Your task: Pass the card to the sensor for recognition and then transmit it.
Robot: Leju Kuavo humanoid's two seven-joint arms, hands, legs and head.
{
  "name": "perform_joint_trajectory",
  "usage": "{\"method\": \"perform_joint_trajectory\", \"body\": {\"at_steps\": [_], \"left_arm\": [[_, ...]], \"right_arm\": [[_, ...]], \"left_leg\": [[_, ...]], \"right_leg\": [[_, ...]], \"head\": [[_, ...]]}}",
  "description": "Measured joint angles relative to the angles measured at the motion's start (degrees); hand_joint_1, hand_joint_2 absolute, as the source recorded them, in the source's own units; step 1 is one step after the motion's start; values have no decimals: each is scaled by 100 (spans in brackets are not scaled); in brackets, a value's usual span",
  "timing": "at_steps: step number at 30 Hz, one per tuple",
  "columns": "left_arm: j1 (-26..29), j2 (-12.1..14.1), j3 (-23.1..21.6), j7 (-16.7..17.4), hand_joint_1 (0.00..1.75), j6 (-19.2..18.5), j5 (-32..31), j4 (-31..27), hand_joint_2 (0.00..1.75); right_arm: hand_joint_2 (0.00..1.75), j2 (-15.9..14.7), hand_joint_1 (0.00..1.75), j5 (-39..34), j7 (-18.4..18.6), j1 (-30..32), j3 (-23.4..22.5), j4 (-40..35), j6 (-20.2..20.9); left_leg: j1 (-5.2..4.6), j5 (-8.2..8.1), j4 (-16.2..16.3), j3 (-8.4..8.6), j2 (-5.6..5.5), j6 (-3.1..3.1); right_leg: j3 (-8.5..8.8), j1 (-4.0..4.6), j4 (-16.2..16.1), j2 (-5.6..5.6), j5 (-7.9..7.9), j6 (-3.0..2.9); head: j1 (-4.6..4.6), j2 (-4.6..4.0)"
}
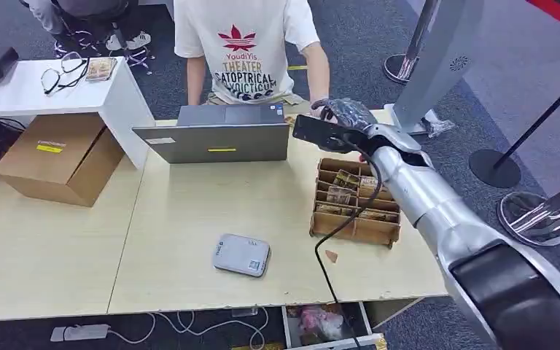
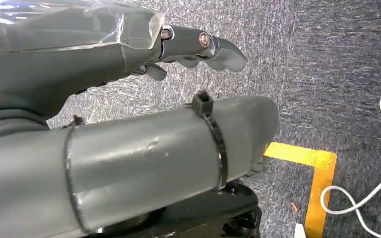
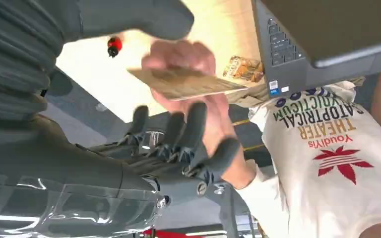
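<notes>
Silver and stretched long, the right arm reaches over the tabletop (image 1: 189, 219) to its far edge, where the right hand (image 1: 343, 117) meets a person's hand (image 3: 198, 99) beside the laptop (image 1: 215, 135). From the right wrist view, the card (image 3: 186, 82) lies between the robot's spread dark fingers (image 3: 193, 134) and thumb; the person's hand holds it, and I cannot tell whether the robot's does. Seen from the head, the sensor (image 1: 241, 255) lies near the front edge, the card box (image 1: 355, 200) beside it. Over carpet, the left hand (image 2: 193, 47) hangs, fingers extended, holding nothing.

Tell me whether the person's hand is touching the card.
Touching. The right wrist view shows the person's hand gripping the card, fingers wrapped behind it.
</notes>
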Motion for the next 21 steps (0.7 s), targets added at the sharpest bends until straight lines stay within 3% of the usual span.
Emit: {"method": "perform_joint_trajectory", "body": {"at_steps": [10,21], "left_arm": [[1,4,0,17,0,2,-31,0,0],[-27,-26,0,-142,0,2,-79,55,0]], "right_arm": [[175,-24,0,-9,-96,193,4,-267,-370],[175,-112,0,-525,-450,992,-628,-1843,-1443]], "left_leg": [[0,0,0,1,1,0],[0,0,0,1,-1,0]], "right_leg": [[-2,0,-1,2,0,0],[-2,0,-2,-1,0,0]], "head": [[-2,0],[5,0]]}}
